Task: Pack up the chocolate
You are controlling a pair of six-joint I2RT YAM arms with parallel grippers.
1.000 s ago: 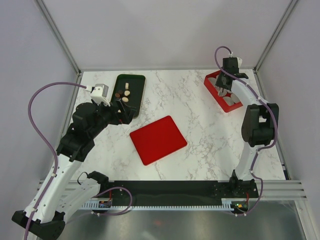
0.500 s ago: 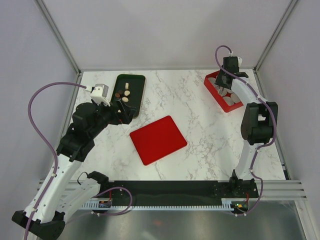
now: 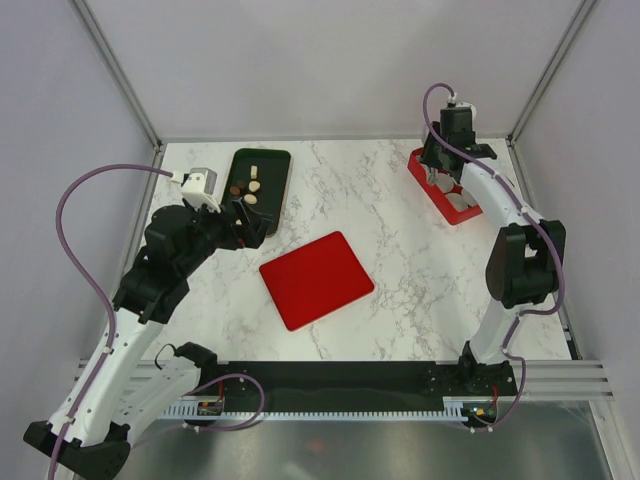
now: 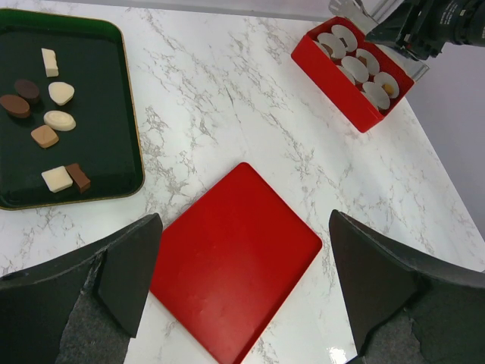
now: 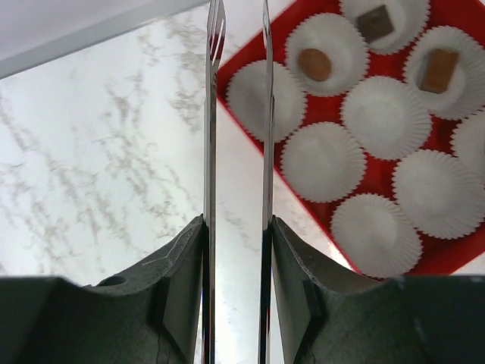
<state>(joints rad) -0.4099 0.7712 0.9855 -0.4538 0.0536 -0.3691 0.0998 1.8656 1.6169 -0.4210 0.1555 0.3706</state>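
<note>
By the box (image 5: 447,262), right gripper (image 5: 237,227) pinches tongs (image 5: 211,114) (unseen overhead); left gripper (image 4: 246,273) spread wide

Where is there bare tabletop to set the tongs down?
Bare marble lies between the dark tray and the red box; more lies right of the red lid, nearer than the box. Crowded: the box, full of paper cups, and the tray around the chocolates.
</note>
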